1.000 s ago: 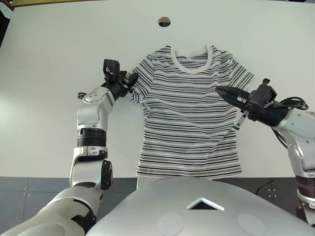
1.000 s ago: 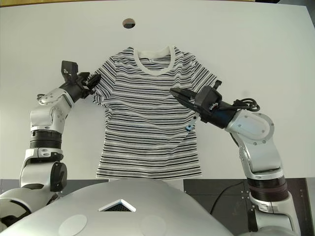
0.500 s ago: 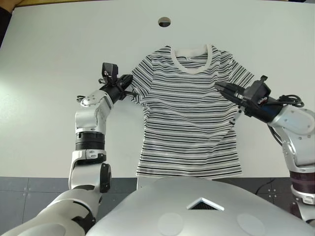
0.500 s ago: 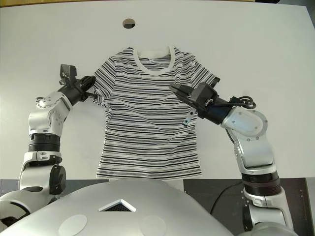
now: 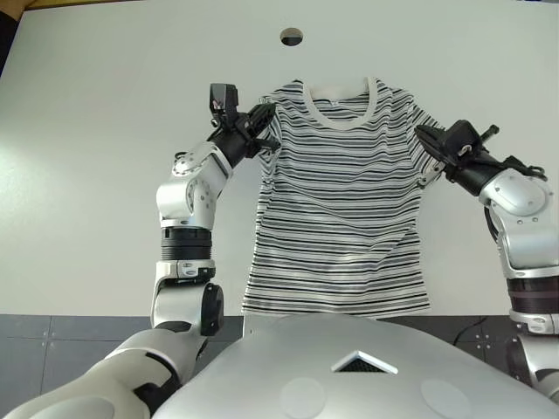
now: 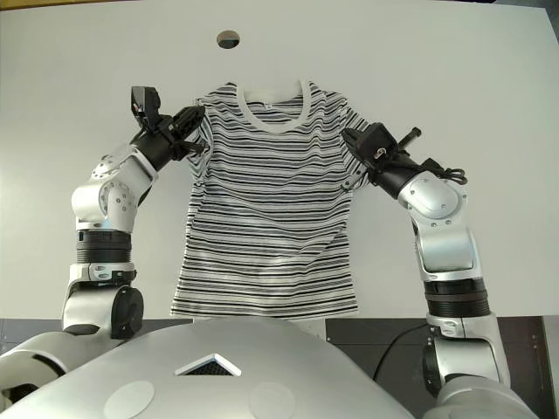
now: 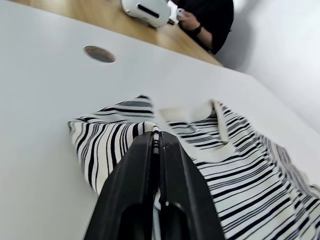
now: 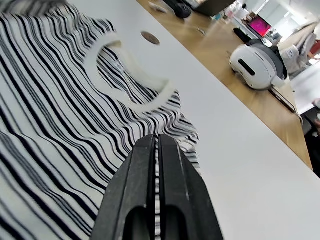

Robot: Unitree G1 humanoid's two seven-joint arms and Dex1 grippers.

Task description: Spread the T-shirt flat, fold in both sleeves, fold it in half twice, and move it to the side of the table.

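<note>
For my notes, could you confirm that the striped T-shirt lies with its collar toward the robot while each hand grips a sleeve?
Not quite: the left eye view shows the collar pointing away from the robot. The left hand and right hand do each grip a sleeve of the T-shirt.

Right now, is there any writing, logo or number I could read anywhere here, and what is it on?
No text here can be read.
Tag inside the collar of the T-shirt: too small to read.
Pink screen in the room behind: blurred, unreadable.
</note>
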